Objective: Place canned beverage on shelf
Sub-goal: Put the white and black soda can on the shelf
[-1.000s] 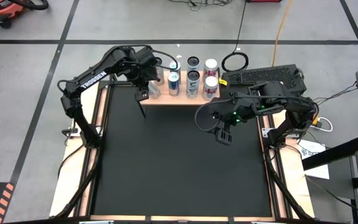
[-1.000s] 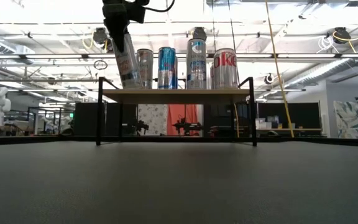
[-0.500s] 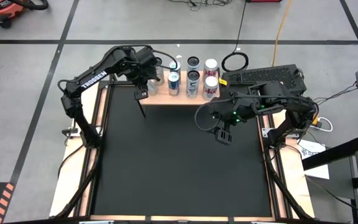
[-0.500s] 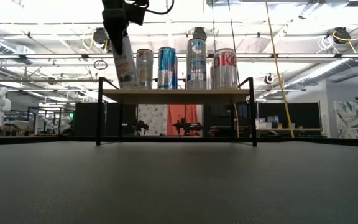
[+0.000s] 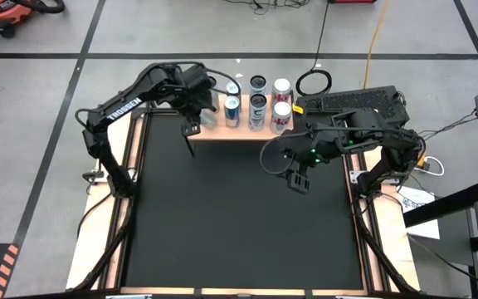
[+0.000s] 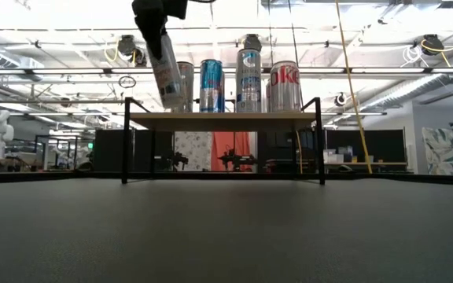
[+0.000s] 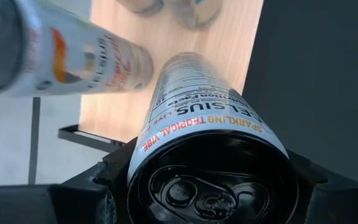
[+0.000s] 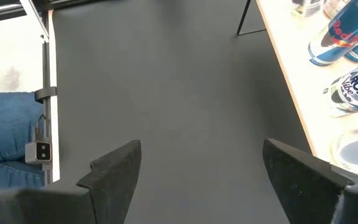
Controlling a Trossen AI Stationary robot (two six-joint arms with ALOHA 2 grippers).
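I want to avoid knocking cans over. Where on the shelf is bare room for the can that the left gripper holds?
The shelf is bare at its left end, under the held can in the left gripper, beside the silver can. Its middle and right are crowded with cans.

Two dark jointed arms; left arm (image 5: 123,106) lettered TROSSEN in white; right arm (image 5: 351,133) shows green lights.

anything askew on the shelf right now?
Yes: the Celsius can in the left gripper hangs tilted over the shelf's left end, its base not flat. The standing cans look upright.
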